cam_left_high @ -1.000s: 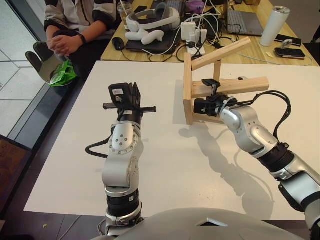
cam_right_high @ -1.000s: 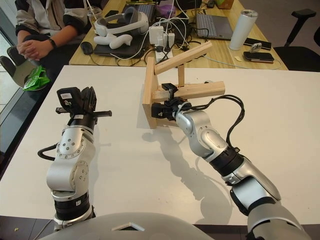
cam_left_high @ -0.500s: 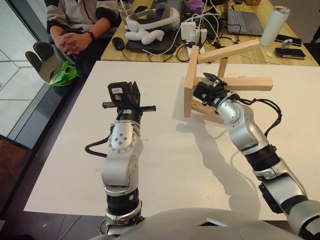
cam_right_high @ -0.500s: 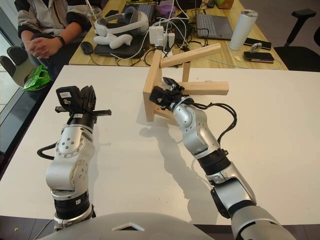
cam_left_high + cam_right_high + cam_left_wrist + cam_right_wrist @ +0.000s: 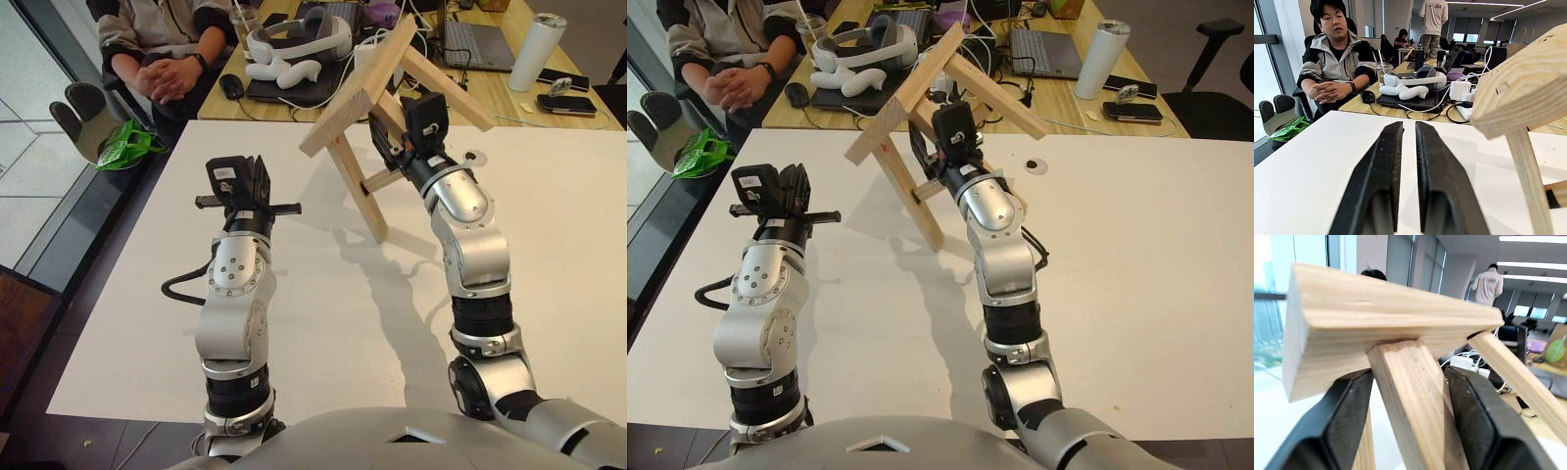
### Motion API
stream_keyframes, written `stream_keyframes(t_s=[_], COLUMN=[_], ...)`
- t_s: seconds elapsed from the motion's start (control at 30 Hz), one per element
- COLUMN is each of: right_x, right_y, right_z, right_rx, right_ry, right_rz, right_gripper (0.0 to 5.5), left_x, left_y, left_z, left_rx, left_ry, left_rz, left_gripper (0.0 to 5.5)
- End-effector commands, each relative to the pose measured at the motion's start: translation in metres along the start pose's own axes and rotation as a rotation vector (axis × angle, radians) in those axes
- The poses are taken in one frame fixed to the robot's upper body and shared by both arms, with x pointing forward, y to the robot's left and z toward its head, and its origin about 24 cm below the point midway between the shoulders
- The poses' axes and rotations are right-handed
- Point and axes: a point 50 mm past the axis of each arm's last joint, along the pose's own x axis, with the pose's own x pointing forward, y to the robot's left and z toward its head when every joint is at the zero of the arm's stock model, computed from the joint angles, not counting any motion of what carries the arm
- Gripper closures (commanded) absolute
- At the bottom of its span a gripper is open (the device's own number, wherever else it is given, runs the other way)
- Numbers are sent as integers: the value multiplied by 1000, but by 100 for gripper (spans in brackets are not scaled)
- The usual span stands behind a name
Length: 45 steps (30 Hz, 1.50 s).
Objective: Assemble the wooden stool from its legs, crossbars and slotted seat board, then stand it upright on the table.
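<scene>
well, right gripper clamps a leg of the tilted stool; left gripper beside it looks closed, empty. held off-centre, the stool could twist loose.

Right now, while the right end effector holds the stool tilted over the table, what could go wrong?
1. The right end effector grips the stool by one leg only, so the weight of the seat board may twist it in the grip.
2. The stool is tilted and only one foot seems to touch the table; released like this, it would probably tip over.
3. The left end effector stands apart, so nothing would catch it.
</scene>
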Motion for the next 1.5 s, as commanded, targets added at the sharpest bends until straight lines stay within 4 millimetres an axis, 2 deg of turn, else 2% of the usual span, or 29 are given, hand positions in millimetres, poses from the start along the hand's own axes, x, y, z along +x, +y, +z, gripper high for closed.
stream_keyframes(t_s=[0.03, 0.1, 0.17, 0.27, 0.33, 0.47, 0.57, 0.67, 0.77, 0.83, 0.9, 1.03, 1.13, 1.2, 1.27, 1.33, 1.4, 1.5], right_x=[-12, -23, -35, -55, -72, -124, -147, -170, -178, -185, -192, -205, -210, -214, -214, -213, -212, -209], right_y=[-7, -12, -18, -29, -32, -37, -29, -8, -1, -1, 1, 4, 6, 4, 9, 12, 11, 6], right_z=[-24, -27, -31, -35, -36, -39, -38, -42, -39, -38, -39, -30, -28, -24, -19, -25, -36, -50], right_rx=[137, 164, 182, 247, 270, 226, 156, 119, 51, 27, 14, 170, 156, 78, 32, 88, 167, 209], right_ry=[101, 94, 92, 91, 75, 53, 23, 64, 98, 118, 156, 76, 72, 79, 54, 65, 77, 106], right_rz=[-40, -53, -75, -129, -141, -265, -362, -421, -411, -444, -471, -521, -530, -545, -484, -449, -433, -437], right_gripper=[315, 325, 358, 358, 327, 256, 208, 208, 208, 208, 208, 208, 208, 208, 208, 208, 208, 208], left_x=[1, 0, -1, -2, -4, -18, -36, -55, -62, -68, -74, -84, -88, -91, -95, -94, -91, -84], left_y=[0, 0, 0, 1, 1, 2, -4, -10, -11, -20, -18, -10, -5, -6, -11, -12, -6, -2], left_z=[0, -1, -2, -3, -4, -18, -25, -29, -37, -32, -30, -37, -35, -27, -21, -27, -36, -46], left_rx=[10, 10, 11, 10, 10, 52, 13, -25, 34, 128, 190, 44, 43, 71, 60, 8, -101, -161], left_ry=[-2, 2, 6, 8, 7, 18, 2, -6, 34, 0, -3, 108, 117, 38, -18, -2, 20, 33], left_rz=[-1, -2, -2, -3, -19, -59, -100, -125, -150, -239, -238, -250, -244, -319, -404, -416, -364, -318], left_gripper=[506, 506, 506, 506, 506, 506, 506, 506, 506, 506, 506, 506, 506, 506, 506, 506, 506, 506])
